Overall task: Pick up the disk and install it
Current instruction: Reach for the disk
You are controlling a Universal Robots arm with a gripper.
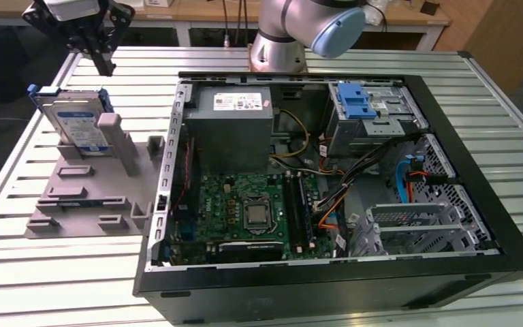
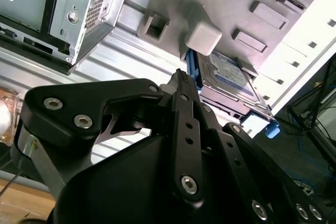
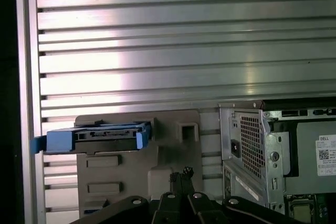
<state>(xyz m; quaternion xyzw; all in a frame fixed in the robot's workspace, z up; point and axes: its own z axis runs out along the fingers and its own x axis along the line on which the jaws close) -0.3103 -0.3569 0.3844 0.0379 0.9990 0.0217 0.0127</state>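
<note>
The disk [image 1: 73,125] is a silver drive with a white-and-blue label and blue side rails. It stands on edge, leaning against a post of the grey fixture block [image 1: 87,199] at the exterior view's left. My gripper [image 1: 107,68] hangs above and slightly behind it, not touching, its fingers together with nothing held. The first wrist view looks down on the disk [image 3: 94,137] edge-on, beyond the closed gripper [image 3: 182,173]. The second wrist view has the disk [image 2: 227,75] behind a fixture post, past the gripper [image 2: 181,76].
An open computer case [image 1: 334,276] takes up the middle and right of the slatted metal table [image 1: 25,286]. Inside are a grey power supply [image 1: 234,126], a motherboard [image 1: 248,211], cables and a drive bay with a blue bracket [image 1: 363,102]. The arm's base [image 1: 280,41] stands behind the case.
</note>
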